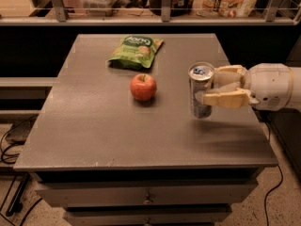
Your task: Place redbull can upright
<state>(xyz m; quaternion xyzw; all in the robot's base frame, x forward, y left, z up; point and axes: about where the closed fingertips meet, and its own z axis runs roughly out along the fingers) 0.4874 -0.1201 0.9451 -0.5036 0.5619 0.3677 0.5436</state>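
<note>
Grey drawer fronts (148, 199) sit beneath the near edge of the tabletop (94, 140), and dark cables (11, 142) lie on the floor off its left side. Behind that near edge a broad band of bare surface runs the whole width, the largest open room on the top. Farther back, toward the right edge, the can (198, 83) is held upright with its silver top facing up. Its base is lifted clear of the surface. The tool (207, 86) reaches in level from the right, beyond the tabletop's right edge. Its two pale fingers (223, 99) are clamped on the can's sides, one in front and one behind, and the white arm (273, 86) trails off the right of the view. A red apple (143, 87) sits near the middle, well apart from the can on its left, with bare surface between them. Left of the apple the top is open out to the left edge. Farther still, a green snack bag (135, 51) lies flat, near the far edge and just behind the apple. Beyond the far edge runs a dark gap, then a shelf (160, 19) with rails and blurred goods.
</note>
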